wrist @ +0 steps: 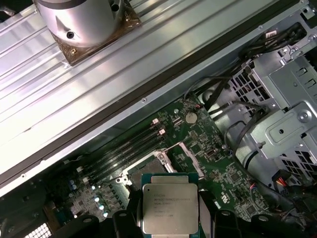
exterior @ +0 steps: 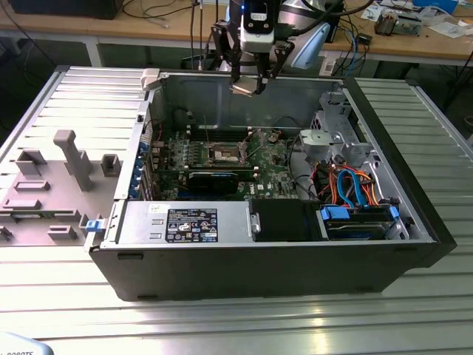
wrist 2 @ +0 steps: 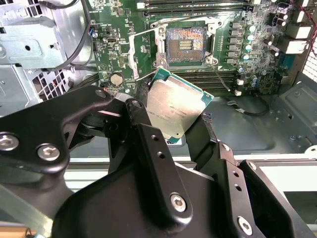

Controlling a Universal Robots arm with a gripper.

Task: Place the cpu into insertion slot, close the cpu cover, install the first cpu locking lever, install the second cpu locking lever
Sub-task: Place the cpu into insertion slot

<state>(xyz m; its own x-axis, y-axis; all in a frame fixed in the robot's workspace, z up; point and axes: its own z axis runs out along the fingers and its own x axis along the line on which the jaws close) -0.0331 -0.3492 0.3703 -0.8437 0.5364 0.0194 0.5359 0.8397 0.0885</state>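
Silver-grey cpu [wrist 2: 173, 111] sits clamped by its edges between the fingers [wrist 2: 141, 119] of the gripper [exterior: 247, 86], high above the open case [exterior: 259, 274]. To my eye it wants squaring with the slot [wrist 2: 185, 44] below, then a level, gentle descent. Memory slots [wrist: 124, 148], a loose cable [wrist 2: 247, 110] and the drive cage [wrist: 282, 124] crowd round it.

The arm hangs vertical, wrist down — its claw [exterior: 247, 87] clamped on the cpu [wrist: 170, 208].
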